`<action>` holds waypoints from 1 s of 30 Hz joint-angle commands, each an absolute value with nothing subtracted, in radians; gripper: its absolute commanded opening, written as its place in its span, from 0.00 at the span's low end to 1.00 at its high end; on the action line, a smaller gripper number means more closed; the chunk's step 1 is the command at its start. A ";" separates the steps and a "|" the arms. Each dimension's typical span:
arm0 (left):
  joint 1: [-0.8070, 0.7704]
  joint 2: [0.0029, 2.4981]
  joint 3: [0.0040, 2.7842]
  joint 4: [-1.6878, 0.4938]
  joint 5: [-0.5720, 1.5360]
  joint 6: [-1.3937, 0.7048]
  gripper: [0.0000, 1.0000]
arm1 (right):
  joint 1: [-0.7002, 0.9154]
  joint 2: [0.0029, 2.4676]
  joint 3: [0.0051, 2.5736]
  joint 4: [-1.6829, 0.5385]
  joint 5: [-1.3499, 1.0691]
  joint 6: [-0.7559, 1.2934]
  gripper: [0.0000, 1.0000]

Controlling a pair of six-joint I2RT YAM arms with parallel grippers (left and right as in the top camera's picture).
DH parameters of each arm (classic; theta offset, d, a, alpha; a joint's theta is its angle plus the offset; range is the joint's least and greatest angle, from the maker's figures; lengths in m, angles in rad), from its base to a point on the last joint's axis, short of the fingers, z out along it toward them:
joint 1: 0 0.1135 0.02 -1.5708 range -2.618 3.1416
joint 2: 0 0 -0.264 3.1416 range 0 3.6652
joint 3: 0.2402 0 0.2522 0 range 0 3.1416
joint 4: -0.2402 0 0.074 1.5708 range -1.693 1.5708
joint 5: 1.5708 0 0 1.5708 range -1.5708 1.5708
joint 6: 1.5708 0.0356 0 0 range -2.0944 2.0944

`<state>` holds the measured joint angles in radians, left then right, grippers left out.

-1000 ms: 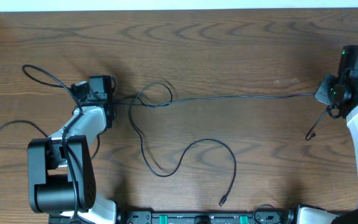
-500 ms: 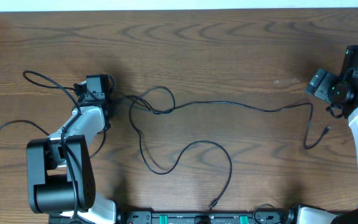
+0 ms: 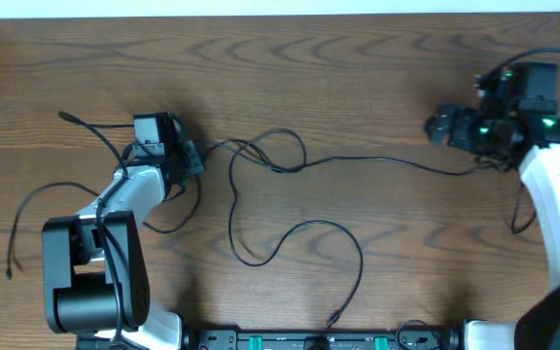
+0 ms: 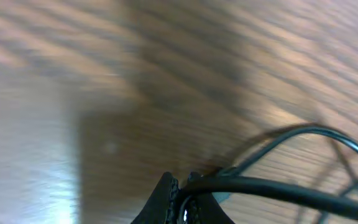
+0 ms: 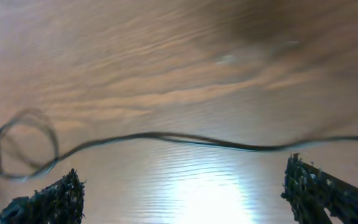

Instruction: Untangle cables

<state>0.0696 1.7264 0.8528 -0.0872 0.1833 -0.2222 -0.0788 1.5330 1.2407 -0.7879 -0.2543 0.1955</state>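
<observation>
We take the loop [image 3: 270,154] in the middle of the cables [image 3: 358,161] as our mark. A second ago the strand on the right of the loop was pulled in a straight, tight line to the right gripper [image 3: 439,126]. Now this strand lies slack and wavy on the table [image 3: 358,58], because the right gripper has let it go. In the right wrist view its fingers stand wide apart and the strand passes on the wood between them, touching neither. The right arm has also come closer to the loop than it was.

On the left of the loop, the left gripper [image 3: 191,160] stays closed on a black strand, as its wrist view shows. It has moved a little toward the loop, and the loop itself has shifted to the right.

Below the loop a long curve ends in a small plug [image 3: 333,319] near the table edge.

We judge that the pull did not open the loop, so a new grasp nearer to it is probably needed.
</observation>
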 commanded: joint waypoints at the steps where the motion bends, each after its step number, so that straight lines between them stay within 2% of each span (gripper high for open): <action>1: 0.046 1.730 0.855 -0.076 0.307 -0.167 0.08 | -0.015 1.581 1.254 -0.767 -0.324 0.140 0.99; 16: -0.062 1.730 0.855 -0.076 0.307 -0.097 0.07 | 0.285 1.824 1.254 -0.585 -0.324 0.141 0.99; 30: -0.103 1.730 0.855 -0.101 0.307 -0.089 0.08 | 0.418 1.868 1.254 -0.514 -0.321 0.141 0.99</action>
<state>-0.0837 1.7264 0.8528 -0.0978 0.2905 -0.1036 0.3981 1.8584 1.2415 -0.5201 -0.3183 0.1493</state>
